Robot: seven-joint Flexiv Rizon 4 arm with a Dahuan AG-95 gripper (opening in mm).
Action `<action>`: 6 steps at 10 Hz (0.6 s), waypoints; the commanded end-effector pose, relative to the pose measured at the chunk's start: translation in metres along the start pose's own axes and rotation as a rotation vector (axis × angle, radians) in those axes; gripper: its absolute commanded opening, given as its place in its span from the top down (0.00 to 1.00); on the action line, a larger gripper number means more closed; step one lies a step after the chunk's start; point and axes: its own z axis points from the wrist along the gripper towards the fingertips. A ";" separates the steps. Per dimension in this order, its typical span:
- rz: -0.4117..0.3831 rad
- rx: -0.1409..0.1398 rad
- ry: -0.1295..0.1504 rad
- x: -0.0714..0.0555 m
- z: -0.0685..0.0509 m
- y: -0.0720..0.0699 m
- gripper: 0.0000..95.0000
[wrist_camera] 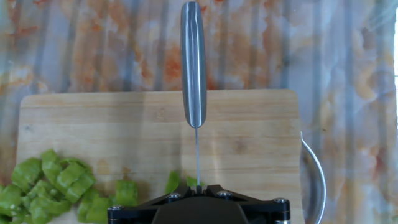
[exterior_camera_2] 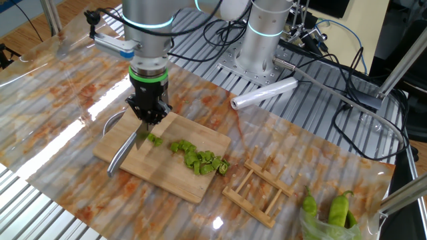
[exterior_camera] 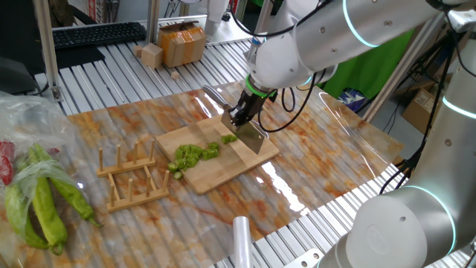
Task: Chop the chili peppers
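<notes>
The chili peppers are cut into bright-green chunks (exterior_camera: 195, 154) lying in a loose row on the wooden cutting board (exterior_camera: 223, 173). They also show in the other fixed view (exterior_camera_2: 198, 157) and at the lower left of the hand view (wrist_camera: 56, 183). My gripper (exterior_camera: 242, 113) is shut on a steel knife (exterior_camera: 253, 138), held with its edge down on the board. The knife handle (wrist_camera: 193, 62) points away from the hand. A couple of green pieces lie right beside the blade (exterior_camera_2: 141, 138), apart from the main pile. The fingertips are hidden under the hand's black housing.
A wooden rack (exterior_camera: 130, 176) stands beside the board. A plastic bag with larger uncut green peppers (exterior_camera: 41, 202) lies further out. A roll of plastic wrap (exterior_camera_2: 263, 93) lies near the arm's base. A curved metal piece (wrist_camera: 314, 177) lies by the board's edge. A cardboard box (exterior_camera: 182, 45) stands behind.
</notes>
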 end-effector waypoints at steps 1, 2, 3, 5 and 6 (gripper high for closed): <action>0.001 0.002 -0.001 0.000 0.001 -0.003 1.00; 0.001 0.002 -0.001 0.000 0.002 -0.003 1.00; 0.001 0.000 -0.004 0.001 0.006 -0.003 1.00; 0.009 -0.016 -0.016 0.004 0.024 -0.003 1.00; 0.021 -0.029 -0.029 0.005 0.033 0.000 1.00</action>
